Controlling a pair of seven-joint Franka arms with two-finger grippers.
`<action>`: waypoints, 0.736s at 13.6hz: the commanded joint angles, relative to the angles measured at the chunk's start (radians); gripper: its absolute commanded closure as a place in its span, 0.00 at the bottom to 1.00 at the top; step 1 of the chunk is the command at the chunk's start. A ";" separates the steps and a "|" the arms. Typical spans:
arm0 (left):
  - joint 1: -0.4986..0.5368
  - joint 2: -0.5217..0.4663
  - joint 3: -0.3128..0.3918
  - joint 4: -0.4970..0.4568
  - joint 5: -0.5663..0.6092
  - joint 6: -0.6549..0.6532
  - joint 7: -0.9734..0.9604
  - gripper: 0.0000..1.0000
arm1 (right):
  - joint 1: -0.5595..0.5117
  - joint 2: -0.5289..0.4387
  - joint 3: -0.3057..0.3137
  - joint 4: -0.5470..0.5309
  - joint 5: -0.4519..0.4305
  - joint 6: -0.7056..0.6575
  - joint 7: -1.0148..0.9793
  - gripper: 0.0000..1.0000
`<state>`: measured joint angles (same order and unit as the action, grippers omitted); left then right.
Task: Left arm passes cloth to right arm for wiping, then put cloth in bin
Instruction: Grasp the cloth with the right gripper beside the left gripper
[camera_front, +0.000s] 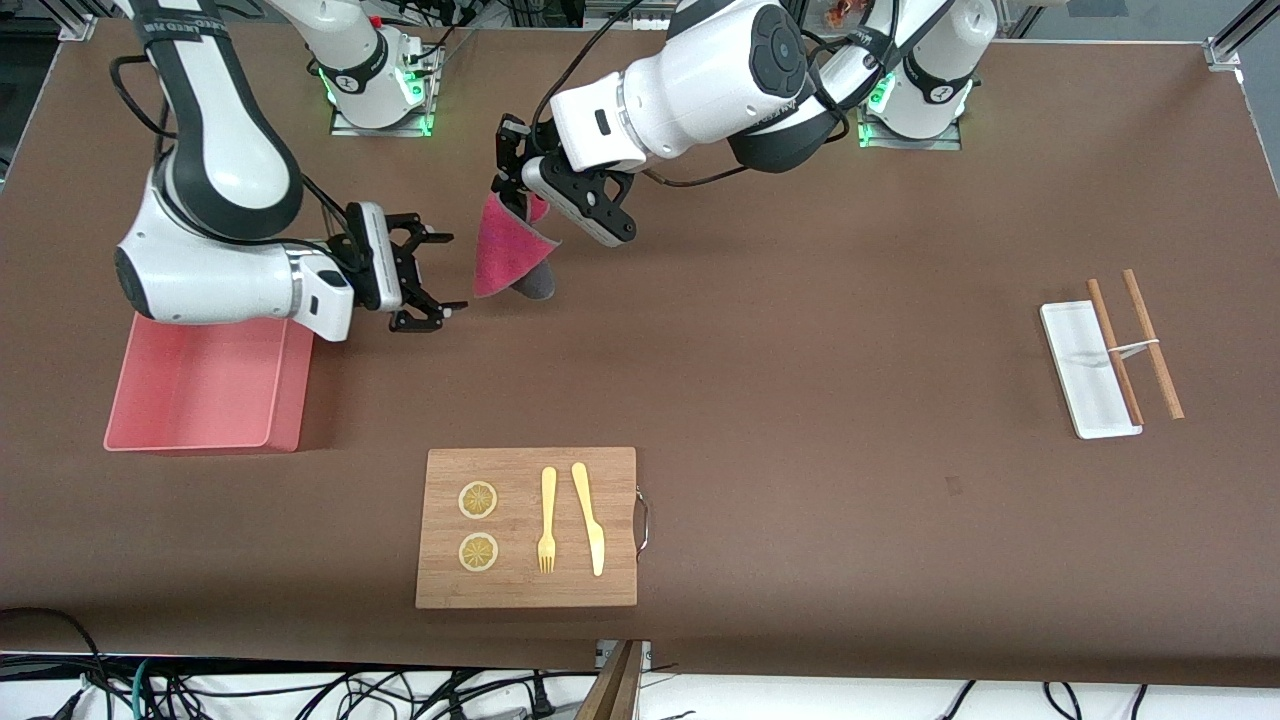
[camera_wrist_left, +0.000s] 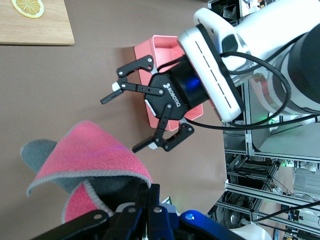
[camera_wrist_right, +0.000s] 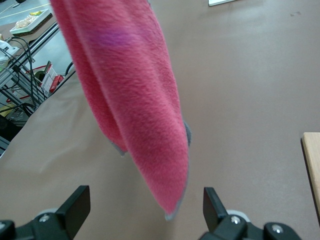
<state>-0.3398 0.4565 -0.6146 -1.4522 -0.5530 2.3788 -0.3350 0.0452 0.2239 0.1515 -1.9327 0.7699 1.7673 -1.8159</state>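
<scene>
Two arms meet above the brown counter (camera_front: 800, 400) in the front view: the left end effector (camera_front: 512, 190) is clamped on the top of the cloth (camera_front: 508, 255), which hangs in the air, pink face outward, and the right end effector (camera_front: 435, 275) is just beside it with fingers apart, over the counter near the bin (camera_front: 205, 385). In the left wrist view, the cloth (camera_wrist_left: 95, 160) hangs from the left end effector (camera_wrist_left: 142, 202), and the right end effector (camera_wrist_left: 127, 120) is spread wide before the bin (camera_wrist_left: 162, 47). In the right wrist view, the cloth (camera_wrist_right: 135, 110) hangs between the spread fingers (camera_wrist_right: 75, 202), not touching them.
</scene>
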 joint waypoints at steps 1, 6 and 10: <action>0.001 -0.004 0.001 0.010 -0.008 -0.003 -0.009 1.00 | 0.011 -0.064 0.017 -0.097 0.012 0.041 -0.045 0.00; 0.001 -0.002 0.001 0.009 -0.008 -0.004 -0.009 1.00 | 0.041 -0.060 0.114 -0.108 0.028 0.179 0.021 0.00; 0.001 -0.002 0.001 0.010 -0.008 -0.003 -0.009 1.00 | 0.048 -0.031 0.161 -0.100 0.026 0.302 0.093 0.00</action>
<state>-0.3398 0.4565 -0.6145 -1.4522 -0.5530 2.3788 -0.3350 0.0974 0.2013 0.3064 -2.0026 0.7708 2.0259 -1.7317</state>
